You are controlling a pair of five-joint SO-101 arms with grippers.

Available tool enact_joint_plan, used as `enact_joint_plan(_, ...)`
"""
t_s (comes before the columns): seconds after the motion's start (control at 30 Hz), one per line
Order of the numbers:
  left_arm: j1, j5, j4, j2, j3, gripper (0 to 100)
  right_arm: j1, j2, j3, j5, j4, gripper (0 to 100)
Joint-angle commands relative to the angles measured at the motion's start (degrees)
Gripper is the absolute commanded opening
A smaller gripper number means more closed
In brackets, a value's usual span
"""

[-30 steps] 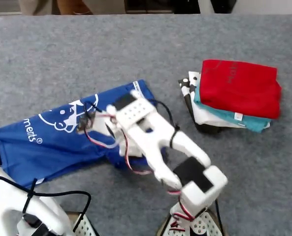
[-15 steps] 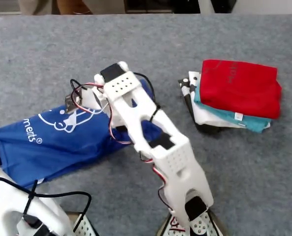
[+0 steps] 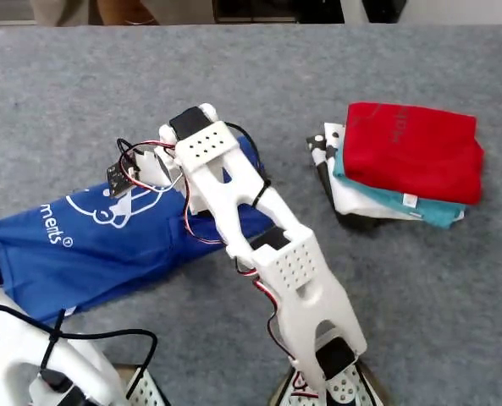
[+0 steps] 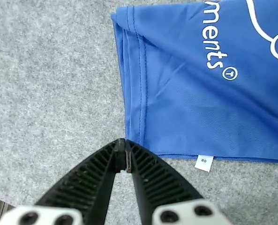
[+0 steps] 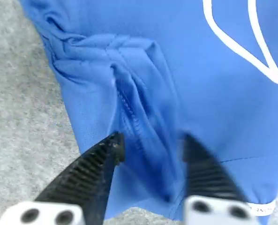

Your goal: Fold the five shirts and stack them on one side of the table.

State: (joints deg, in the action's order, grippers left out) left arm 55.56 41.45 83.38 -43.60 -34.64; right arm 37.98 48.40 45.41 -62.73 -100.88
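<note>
The left gripper (image 4: 124, 146) had its black ribbed jaws pressed together, the tips right at the corner of the blue shirt (image 4: 199, 93) where the stitched hem turned. I could not tell whether any cloth was caught between them. Just beside that corner a small white label (image 4: 203, 162) poked out from under the shirt's edge. The right gripper (image 5: 153, 145) hung with its jaws apart, straddling a bunched ridge of the same blue fabric near a crumpled edge, with the grey surface showing beside it. From above, the right arm (image 3: 276, 254) stretched from the bottom centre of the frame up towards the middle, its wrist over the shirt's upper right end. The left arm (image 3: 30, 355) sat in the bottom left corner. The shirt lay spread in a slanted band from the left edge towards the centre, its white printing face up. Well apart from it, at the right of the frame, stood a stack of folded shirts: a red shirt (image 3: 411, 150) on top, a teal one (image 3: 403, 201) under it, then a white one (image 3: 352, 199), and a black-and-white patterned one (image 3: 322, 152) at the bottom. Everything rested on the grey felt-like table (image 3: 107, 76).
</note>
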Motion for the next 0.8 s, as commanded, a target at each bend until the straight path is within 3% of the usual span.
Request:
enact_joint_plan(0.0,0.0,0.4,0.0,-1.1,1.8,2,-0.8,-2.2,2.8,-0.7,-1.3,43.3)
enact_joint_plan(0.17,0.1,0.3,0.3,-1.1,1.8,2,-3.4,-9.8,1.9,-0.3,-1.5,29.0)
enact_joint_plan(0.3,-0.4,0.3,2.9,-1.1,2.4,2,-4.2,-17.5,-4.2,2.7,-1.5,1.7)
enact_joint_plan(0.4,-0.3,0.3,3.1,-1.1,2.3,2,-3.7,-22.8,-13.8,4.2,-1.3,4.3)
enact_joint_plan(0.5,-0.4,0.3,2.9,-1.1,2.4,2,-1.9,-25.4,-23.5,4.5,1.9,0.2)
enact_joint_plan(0.77,-0.4,0.2,2.8,-1.1,2.4,2,-1.1,-19.6,-32.1,8.6,24.7,0.5)
